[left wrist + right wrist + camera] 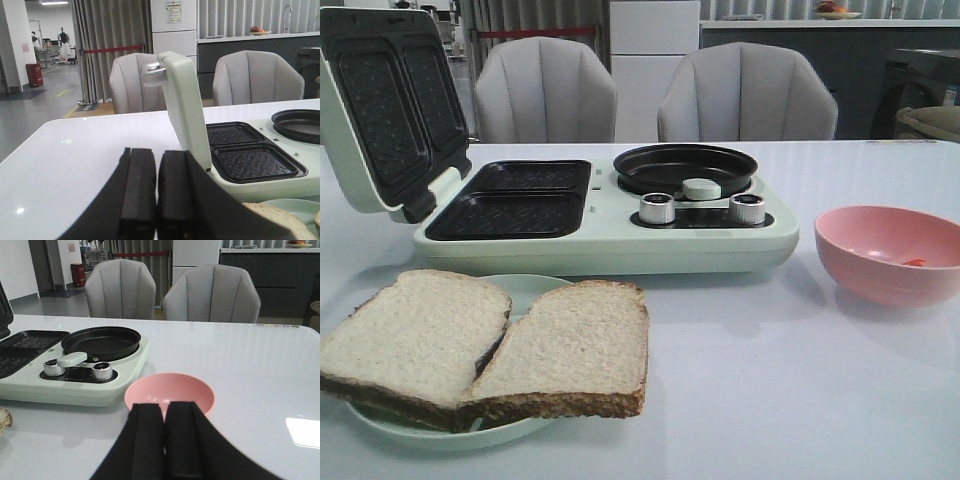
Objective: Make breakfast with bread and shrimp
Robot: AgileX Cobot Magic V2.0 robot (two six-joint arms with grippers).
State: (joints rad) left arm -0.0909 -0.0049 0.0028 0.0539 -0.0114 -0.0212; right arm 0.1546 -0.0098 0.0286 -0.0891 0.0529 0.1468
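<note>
Two slices of bread, a left slice (412, 335) and a right slice (568, 350), lie overlapping on a pale green plate (525, 291) at the front left. A corner of the bread (280, 224) shows in the left wrist view. The shrimp (915, 262) is a tiny orange piece inside the pink bowl (890, 255) at the right; the bowl also shows in the right wrist view (170, 392), where the shrimp is hidden. My left gripper (157, 170) is part open and empty near the open lid. My right gripper (164, 416) is part open and empty just before the bowl. Neither gripper shows in the front view.
A pale green breakfast maker (610, 235) stands mid-table with its lid (385, 110) raised, two dark waffle plates (515, 198), a round black pan (685, 168), a pale green knob (701, 188) and two silver dials (657, 208). Two grey chairs (545, 90) stand behind the table.
</note>
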